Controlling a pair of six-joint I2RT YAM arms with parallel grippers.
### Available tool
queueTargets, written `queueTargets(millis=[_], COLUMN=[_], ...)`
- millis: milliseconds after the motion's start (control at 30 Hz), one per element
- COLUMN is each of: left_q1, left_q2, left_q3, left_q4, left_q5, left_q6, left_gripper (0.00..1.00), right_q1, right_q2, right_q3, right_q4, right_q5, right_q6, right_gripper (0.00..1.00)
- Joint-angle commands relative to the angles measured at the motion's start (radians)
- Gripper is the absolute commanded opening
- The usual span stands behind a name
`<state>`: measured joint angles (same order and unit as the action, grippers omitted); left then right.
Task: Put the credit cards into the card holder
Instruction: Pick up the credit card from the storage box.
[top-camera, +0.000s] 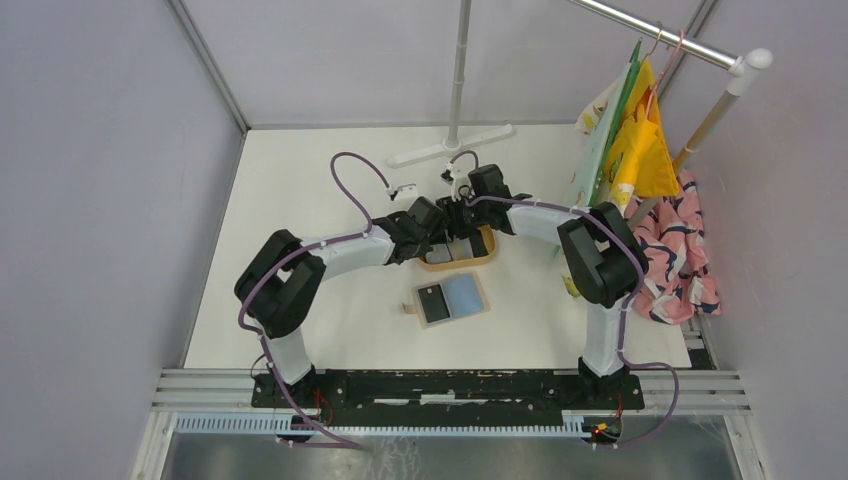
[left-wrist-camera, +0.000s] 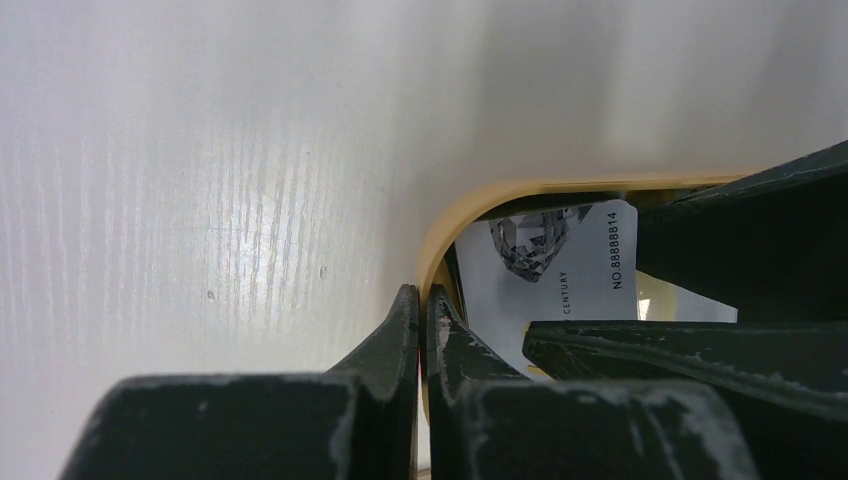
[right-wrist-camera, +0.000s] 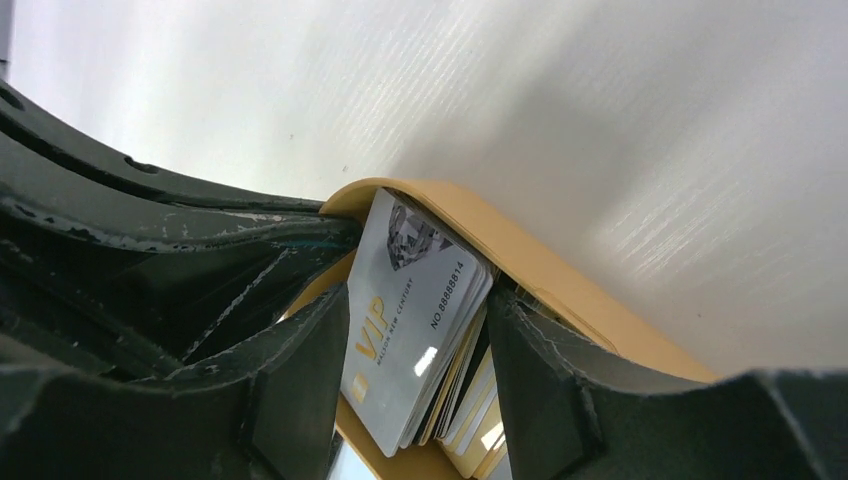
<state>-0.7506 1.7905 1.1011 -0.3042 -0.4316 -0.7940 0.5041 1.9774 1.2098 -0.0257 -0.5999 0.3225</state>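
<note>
A stack of credit cards, a white VIP card on top, leans inside the oval wooden tray. My right gripper is open, with one finger close on each side of the stack. My left gripper is shut on the tray's rim; the white card shows beside it. In the top view both grippers, left and right, meet over the tray. The beige card holder lies open nearer the arm bases, a black card on its left half and blue lining on its right.
A white stand with a pole and flat base is at the back. Yellow and green cloths hang from a rail at the right, with a patterned cloth below. Walls close in the table on the left, back and right.
</note>
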Motion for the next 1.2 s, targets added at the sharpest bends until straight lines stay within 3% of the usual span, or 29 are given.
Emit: queueTargets(millis=[0, 267, 333, 467, 667, 833, 1033, 1167], left_q1=[-0.019, -0.018, -0.015, -0.012, -0.005, -0.003, -0.002, -0.001], left_q2=[-0.001, -0.002, -0.003, -0.006, -0.010, -0.011, -0.015, -0.016], left_q3=[0.059, 0.054, 0.052, 0.043, 0.034, 0.034, 0.032, 0.031], left_q4=[0.077, 0.071, 0.069, 0.069, 0.071, 0.071, 0.073, 0.074], left_q5=[0.048, 0.036, 0.033, 0.029, 0.031, 0.033, 0.037, 0.043], left_q6=[-0.031, -0.027, -0.026, -0.025, -0.028, -0.028, -0.028, -0.028], left_gripper=[0.02, 0.02, 0.02, 0.02, 0.02, 0.02, 0.02, 0.02], right_q1=[0.035, 0.046, 0.046, 0.034, -0.018, -0.062, -0.103, -0.118], right_q2=[-0.004, -0.015, -0.027, -0.053, -0.079, -0.085, -0.081, -0.087], right_q3=[0.057, 0.081, 0.080, 0.072, 0.045, 0.029, 0.010, 0.007], right_q4=[-0.091, -0.162, -0.172, -0.177, -0.165, -0.160, -0.142, -0.145], right_q5=[0.145, 0.268, 0.286, 0.284, 0.220, 0.126, 0.023, 0.005], right_q6=[-0.107, -0.196, -0.215, -0.234, -0.241, -0.250, -0.269, -0.288], right_gripper=[0.58, 0.38, 0.38, 0.37, 0.21, 0.22, 0.32, 0.34])
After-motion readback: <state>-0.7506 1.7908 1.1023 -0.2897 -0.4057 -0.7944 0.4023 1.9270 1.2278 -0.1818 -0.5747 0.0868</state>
